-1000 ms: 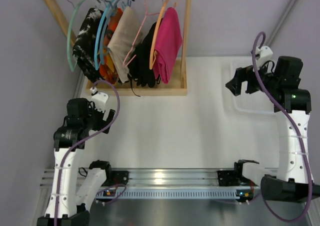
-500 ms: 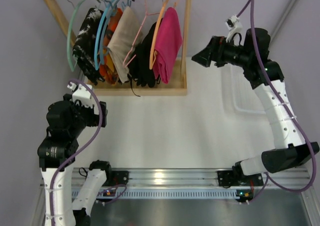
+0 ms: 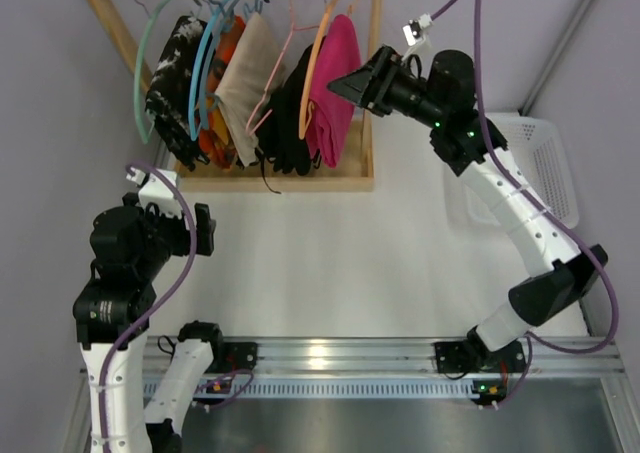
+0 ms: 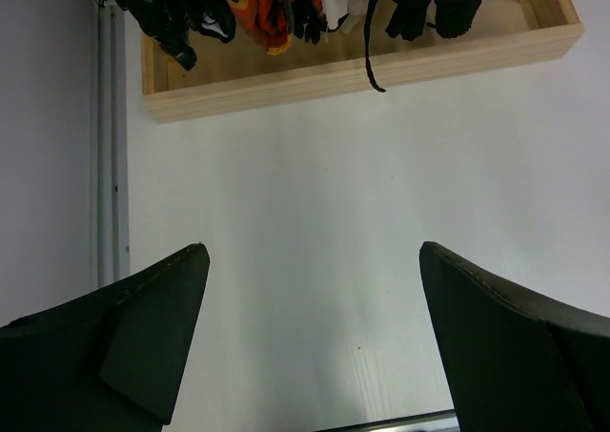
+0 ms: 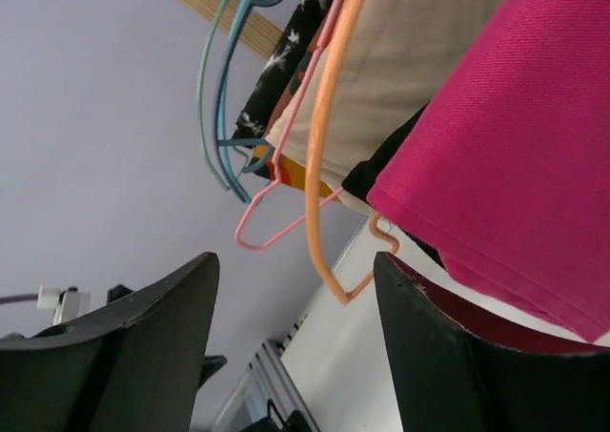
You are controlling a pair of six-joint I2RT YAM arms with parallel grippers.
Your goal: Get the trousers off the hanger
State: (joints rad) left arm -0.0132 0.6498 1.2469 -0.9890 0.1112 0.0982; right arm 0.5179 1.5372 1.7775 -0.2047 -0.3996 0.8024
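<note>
Right wrist: right gripper (image 5: 294, 265) stood spread, empty, near pink trousers (image 5: 515, 146); a finger might perhaps snag orange hanger (image 5: 314, 165), unhooking it.

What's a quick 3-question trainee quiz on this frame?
1. True or false: the right claw is shut on the pink trousers.
2. Which claw is raised beside the pink trousers? A left, B right, C both.
3. Fill in: a thin ___ dangles from the black trousers over the rack's wooden base.
Key: 1 false, it is open; 2 B; 3 drawstring.
</note>
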